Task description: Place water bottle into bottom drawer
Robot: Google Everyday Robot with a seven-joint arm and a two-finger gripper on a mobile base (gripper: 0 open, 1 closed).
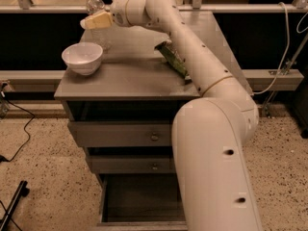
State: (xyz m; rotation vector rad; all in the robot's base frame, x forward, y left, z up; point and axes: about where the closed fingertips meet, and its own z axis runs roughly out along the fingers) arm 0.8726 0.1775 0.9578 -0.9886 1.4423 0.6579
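Observation:
The water bottle (95,5), clear with a white cap, stands upright at the back left of the grey cabinet top (125,76). My gripper (92,22) is at the bottle's mid-height, right against it or just in front of it, reaching from the right. Its pale yellow tip covers part of the bottle's body. The bottom drawer (139,201) is pulled open below, with a dark interior that looks empty. My arm hides its right part.
A white bowl (83,57) sits on the cabinet top just in front of the bottle. A green snack bag (172,57) lies to the right, partly behind my arm. Two shallower drawers with knobs (154,137) are shut. A black cable lies on the floor at left.

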